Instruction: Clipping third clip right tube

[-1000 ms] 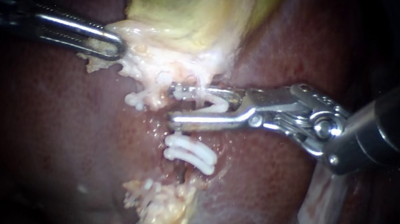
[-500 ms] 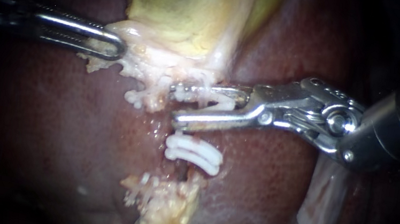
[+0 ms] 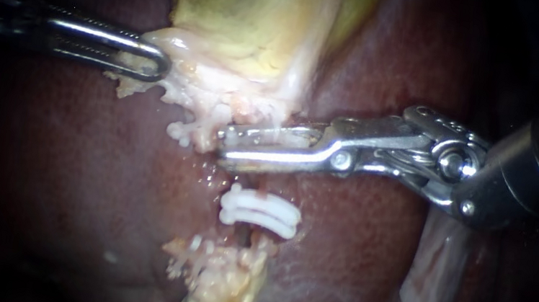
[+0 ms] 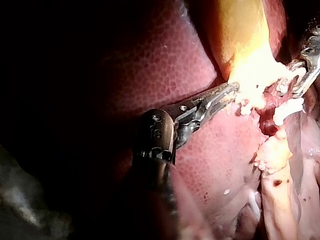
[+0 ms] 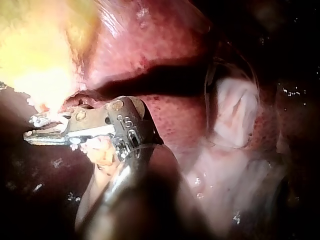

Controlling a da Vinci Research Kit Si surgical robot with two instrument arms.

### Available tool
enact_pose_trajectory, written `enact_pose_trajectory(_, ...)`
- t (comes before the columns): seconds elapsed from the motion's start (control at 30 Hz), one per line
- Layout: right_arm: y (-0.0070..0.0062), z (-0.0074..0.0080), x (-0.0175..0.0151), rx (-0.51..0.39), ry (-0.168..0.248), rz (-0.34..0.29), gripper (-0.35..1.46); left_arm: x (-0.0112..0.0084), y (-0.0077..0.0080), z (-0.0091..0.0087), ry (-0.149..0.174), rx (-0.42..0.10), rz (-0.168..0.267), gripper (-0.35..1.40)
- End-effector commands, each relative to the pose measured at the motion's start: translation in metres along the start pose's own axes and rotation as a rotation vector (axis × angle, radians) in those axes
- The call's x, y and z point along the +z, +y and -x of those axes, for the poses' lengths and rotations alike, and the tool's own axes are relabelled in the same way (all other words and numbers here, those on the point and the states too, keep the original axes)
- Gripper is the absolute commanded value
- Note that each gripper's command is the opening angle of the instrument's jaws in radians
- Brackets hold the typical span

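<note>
Your left instrument (image 3: 153, 60), a slender steel shaft with a looped, ridged tip, comes in level from the left and points right. Its jaws are clamped on the pale ragged tissue (image 3: 182, 82) that hangs from the near edge of the yellow-green gallbladder (image 3: 256, 10). The left wrist view shows the same hold: the left instrument (image 4: 227, 94) bends at its wrist and reaches to the right over the dark red liver (image 4: 165, 55), with the bright tissue pinched at its tip.

Your right instrument (image 3: 226, 145), a thicker dark shaft with a bright hinged steel wrist, enters from the right. Its wrist is bent so that the long jaws lie almost level and point left. The jaws are drawn close together on a white plastic clip (image 3: 280, 133), a strip of which shows between them. They lie across the tube just near of the gallbladder's pale neck.

Nearer still, two white plastic clips (image 3: 258, 213) sit side by side across the same tube (image 3: 243, 234), apart from the jaws. A short dark length of the tube shows before it enters lumpy cream-coloured fat (image 3: 218, 281).

In the right wrist view the right instrument (image 5: 32, 127) extends sideways from its bent wrist, its tips just beside the glowing gallbladder (image 5: 35, 45).
</note>
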Motion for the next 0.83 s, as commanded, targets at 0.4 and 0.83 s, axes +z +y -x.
enact_pose_trajectory(0.4, 0.0009, 0.0017, 0.0001, 0.089, -0.016, 0.052, -0.35, 0.0, 0.0, 0.0, 0.0, 0.0, 0.0, -0.35)
enact_pose_trajectory(0.83, 0.0013, 0.0019, 0.0001, 0.087, -0.016, 0.054, -0.35, 0.0, 0.0, 0.0, 0.0, 0.0, 0.0, -0.35)
